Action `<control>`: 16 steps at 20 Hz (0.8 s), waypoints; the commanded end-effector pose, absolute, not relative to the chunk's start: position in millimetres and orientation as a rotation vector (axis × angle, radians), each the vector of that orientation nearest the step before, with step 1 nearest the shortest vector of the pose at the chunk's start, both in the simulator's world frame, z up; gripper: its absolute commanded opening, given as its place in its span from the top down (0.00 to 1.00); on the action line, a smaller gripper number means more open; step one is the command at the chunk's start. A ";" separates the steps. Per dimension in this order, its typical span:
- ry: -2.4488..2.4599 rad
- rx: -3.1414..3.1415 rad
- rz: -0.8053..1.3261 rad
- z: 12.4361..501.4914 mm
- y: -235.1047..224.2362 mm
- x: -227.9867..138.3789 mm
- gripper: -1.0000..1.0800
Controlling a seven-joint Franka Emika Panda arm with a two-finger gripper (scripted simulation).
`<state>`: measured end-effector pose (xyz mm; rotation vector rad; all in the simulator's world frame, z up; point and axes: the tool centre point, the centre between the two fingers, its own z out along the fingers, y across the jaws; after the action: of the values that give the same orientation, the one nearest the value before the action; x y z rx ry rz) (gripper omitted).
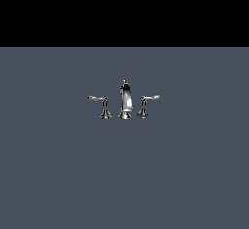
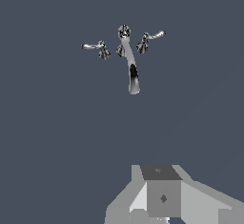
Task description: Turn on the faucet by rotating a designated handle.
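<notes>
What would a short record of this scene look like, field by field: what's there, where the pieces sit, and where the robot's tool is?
surface: plain grey floor
faucet: chrome three-piece set
spout: centre, tallest, knob on top
handle: lever at the exterior view's right, apart from the spout
other lever: at the exterior view's left
tool: only grey bodywork shows in the wrist view; far from the faucet, touching nothing
tool state: cannot tell

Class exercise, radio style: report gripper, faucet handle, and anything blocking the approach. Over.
Gripper well short of faucet, fingers out of sight, state unknown. Handle on exterior view's right untouched. Nothing visible between gripper and handle.
</notes>
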<state>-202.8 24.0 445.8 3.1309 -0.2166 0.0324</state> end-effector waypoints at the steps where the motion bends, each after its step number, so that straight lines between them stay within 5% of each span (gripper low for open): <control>1: -0.302 3.125 0.031 431.3 27.9 -188.8 1.00; 16: -0.866 3.023 0.022 335.9 32.2 -89.2 1.00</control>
<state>-99.2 33.1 345.4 3.0371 -0.8098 0.0217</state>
